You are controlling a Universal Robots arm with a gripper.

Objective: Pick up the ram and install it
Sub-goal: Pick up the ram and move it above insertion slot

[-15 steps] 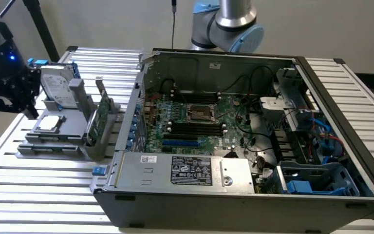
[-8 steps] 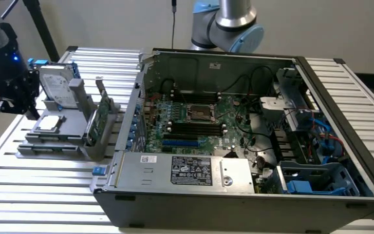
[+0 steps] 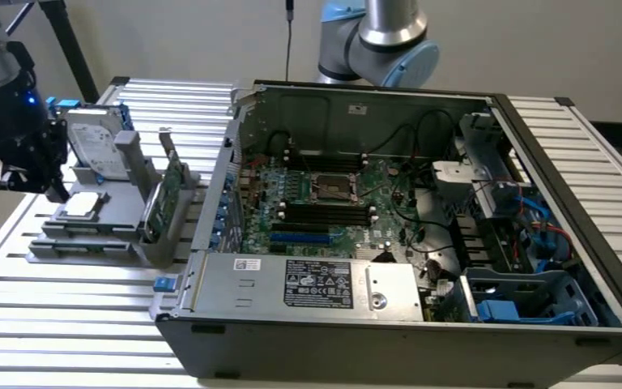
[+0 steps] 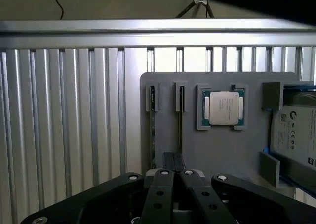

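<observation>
A grey holder (image 3: 95, 243) on the table at the exterior view's left carries two thin green boards on edge in slots (image 4: 152, 130) (image 4: 180, 123). One of them is the ram, but I cannot tell which. One green board (image 3: 158, 207) shows its face on the holder's side towards the case. My gripper (image 3: 52, 190) hangs at the holder's outer side, away from the case. In the wrist view its black fingertips (image 4: 174, 160) are pressed together, shut on nothing, above the holder between the two boards' ends. The open computer case (image 3: 398, 203) shows the motherboard's black slots (image 3: 322, 215).
Also on the holder are a silver processor chip (image 4: 223, 108) and a hard drive with a blue frame (image 3: 95, 142). The slatted metal table (image 3: 62, 324) extends around it. A power supply box (image 3: 311, 284) and cables fill the case's near side.
</observation>
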